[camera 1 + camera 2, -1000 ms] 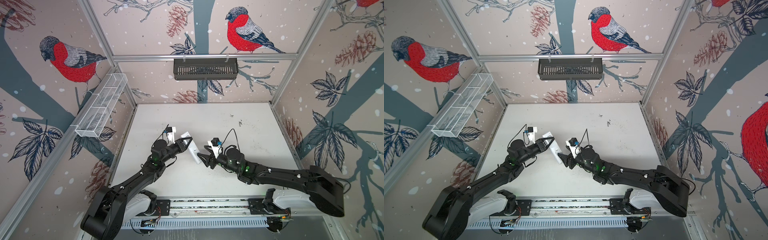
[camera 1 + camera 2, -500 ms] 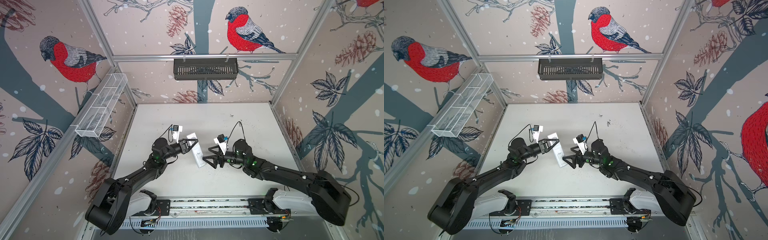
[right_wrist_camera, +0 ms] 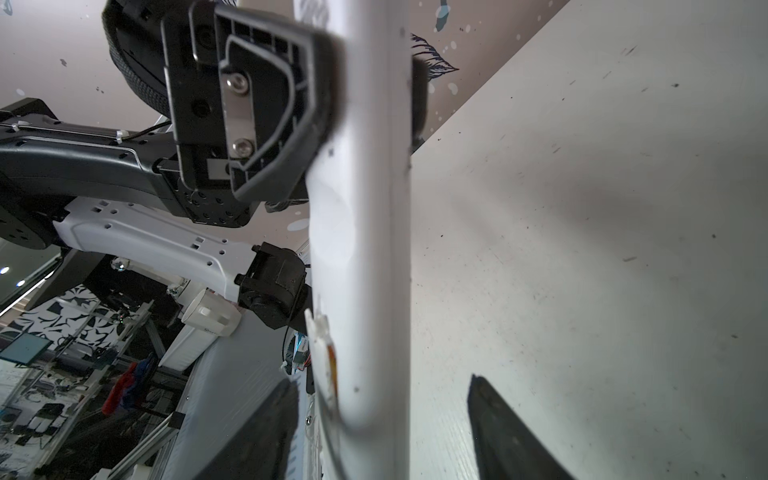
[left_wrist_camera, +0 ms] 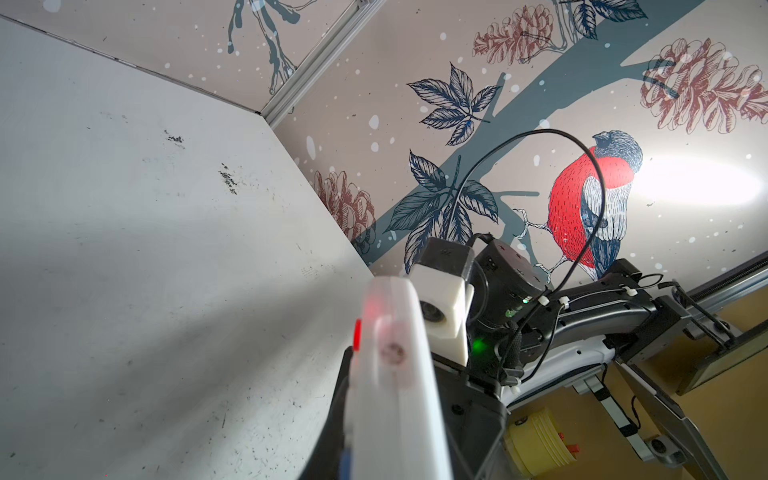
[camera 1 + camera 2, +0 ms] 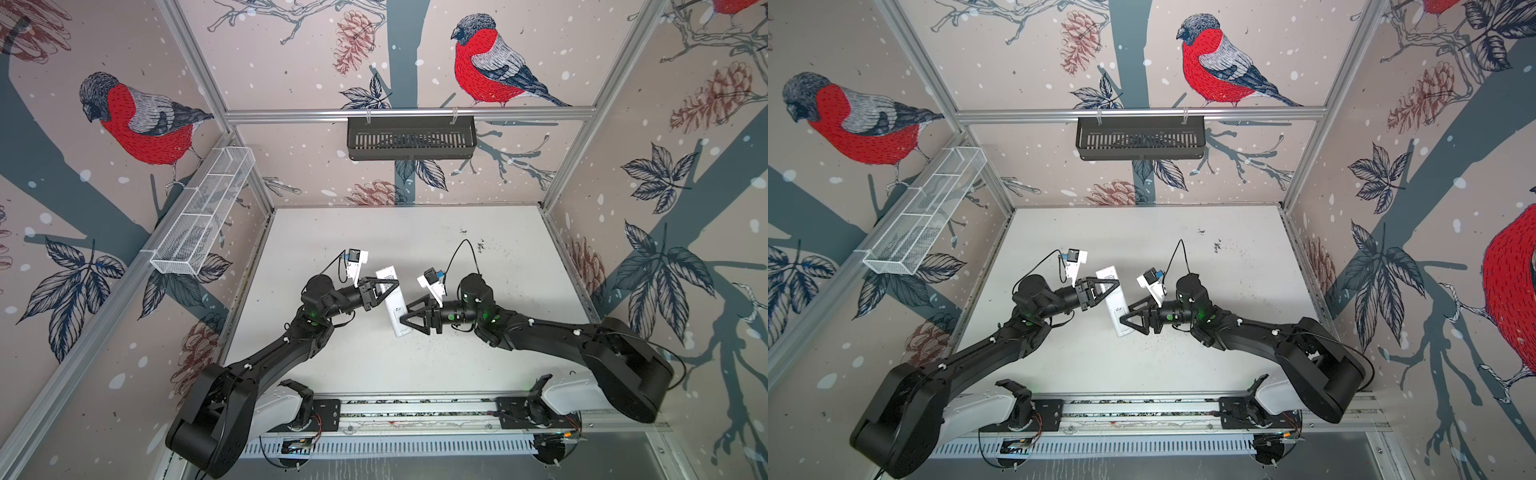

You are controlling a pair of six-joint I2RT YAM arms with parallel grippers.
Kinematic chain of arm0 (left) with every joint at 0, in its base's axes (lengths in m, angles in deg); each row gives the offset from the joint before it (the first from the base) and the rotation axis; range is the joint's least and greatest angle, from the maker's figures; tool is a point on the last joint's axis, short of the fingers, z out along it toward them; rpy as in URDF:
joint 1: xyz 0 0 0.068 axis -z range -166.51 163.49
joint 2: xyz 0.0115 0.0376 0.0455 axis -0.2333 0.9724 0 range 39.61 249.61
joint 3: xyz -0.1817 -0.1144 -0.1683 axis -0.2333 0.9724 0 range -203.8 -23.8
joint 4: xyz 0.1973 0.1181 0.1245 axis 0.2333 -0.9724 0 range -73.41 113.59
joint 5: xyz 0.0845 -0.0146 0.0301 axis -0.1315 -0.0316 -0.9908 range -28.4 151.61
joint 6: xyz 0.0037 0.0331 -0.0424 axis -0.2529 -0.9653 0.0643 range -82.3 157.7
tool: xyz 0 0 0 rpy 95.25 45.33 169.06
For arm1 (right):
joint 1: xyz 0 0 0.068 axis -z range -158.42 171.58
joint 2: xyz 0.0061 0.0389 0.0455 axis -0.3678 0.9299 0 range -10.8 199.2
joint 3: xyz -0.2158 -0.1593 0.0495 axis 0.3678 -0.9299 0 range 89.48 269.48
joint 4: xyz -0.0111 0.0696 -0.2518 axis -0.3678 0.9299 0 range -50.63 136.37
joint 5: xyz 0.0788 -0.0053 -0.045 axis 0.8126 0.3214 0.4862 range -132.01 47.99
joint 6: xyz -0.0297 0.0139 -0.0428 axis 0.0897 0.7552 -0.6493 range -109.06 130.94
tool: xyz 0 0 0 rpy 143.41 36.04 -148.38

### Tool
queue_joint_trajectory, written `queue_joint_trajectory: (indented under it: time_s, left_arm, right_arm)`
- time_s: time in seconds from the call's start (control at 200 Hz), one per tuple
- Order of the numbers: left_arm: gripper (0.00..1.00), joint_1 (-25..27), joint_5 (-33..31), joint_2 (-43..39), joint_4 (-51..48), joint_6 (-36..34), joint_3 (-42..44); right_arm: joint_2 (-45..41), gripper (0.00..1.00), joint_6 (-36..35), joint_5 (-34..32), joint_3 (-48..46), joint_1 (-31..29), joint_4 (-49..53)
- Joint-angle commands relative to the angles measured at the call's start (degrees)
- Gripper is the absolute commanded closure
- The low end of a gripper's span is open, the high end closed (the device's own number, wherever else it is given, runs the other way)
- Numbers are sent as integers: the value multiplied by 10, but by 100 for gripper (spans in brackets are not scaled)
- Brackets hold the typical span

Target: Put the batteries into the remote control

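The remote control (image 5: 393,305) (image 5: 1115,305) is a long white bar held off the table, plain back up, in both top views. My left gripper (image 5: 386,287) (image 5: 1109,287) is shut on its far half; its black fingers (image 3: 257,104) clamp the bar in the right wrist view. My right gripper (image 5: 405,321) (image 5: 1125,321) (image 3: 382,428) is open, one jaw on each side of the remote's near end (image 3: 361,249), with a gap on both sides. A thin orange strip (image 3: 331,365) shows at the remote's edge; I cannot tell whether it is one of the batteries. In the left wrist view the remote (image 4: 395,395) is blurred between my jaws.
The white table (image 5: 478,353) has dark specks. A black basket (image 5: 411,137) hangs on the back wall and a white wire basket (image 5: 203,216) on the left wall. The arms' base rail (image 5: 415,409) runs along the front edge.
The left gripper has carried the remote a little right. The right gripper has opened wide, moved in around the remote's near end, and its jaws have narrowed.
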Motion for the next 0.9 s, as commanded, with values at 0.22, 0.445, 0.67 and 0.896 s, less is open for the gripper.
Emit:
queue_joint_trajectory:
  time_s: [0.22, 0.445, 0.67, 0.896]
  left_arm:
    - [100, 1, 12, -14, -3, -23, -9]
    - [100, 1, 25, -12, 9, -19, -11]
    - [100, 2, 46, -11, 55, 2, -5]
    - [100, 4, 51, -12, 81, 12, 0]
  right_arm:
    - [35, 64, 29, 22, 15, 1, -44]
    - [32, 50, 33, 41, 20, 1, -65]
    - [52, 51, 53, 81, 28, 0, -103]
    - [59, 51, 61, 105, 28, -9, -120]
